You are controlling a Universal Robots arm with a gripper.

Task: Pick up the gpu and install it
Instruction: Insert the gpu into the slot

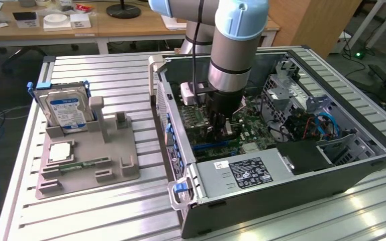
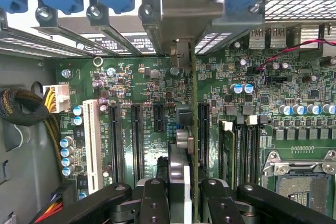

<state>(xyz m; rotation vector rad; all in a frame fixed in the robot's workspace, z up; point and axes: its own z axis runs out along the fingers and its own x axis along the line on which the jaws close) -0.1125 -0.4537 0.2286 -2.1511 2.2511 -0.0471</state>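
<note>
gripper (image 2: 181,195): clamped on gpu (image 2: 192,129), edge-on over motherboard (image 2: 131,87) slots
exterior: arm inside computer case (image 1: 327,170); hard drive (image 1: 66,110) at 9 o'clock

One robot arm (image 1: 230,45), one open computer case (image 1: 280,150), one gpu (image 2: 192,145) gripped edge-on in the jaws. One grey fixture tray (image 1: 86,160) well apart from the jaws, holding one hard drive (image 1: 66,110) and one memory stick (image 1: 82,164). One power supply (image 1: 243,173) near the jaws.

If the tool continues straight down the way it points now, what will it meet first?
The tool holds the gpu edge-on above the motherboard. Going straight on, the card's lower edge would probably meet a black expansion slot first, though depth is unclear.
</note>
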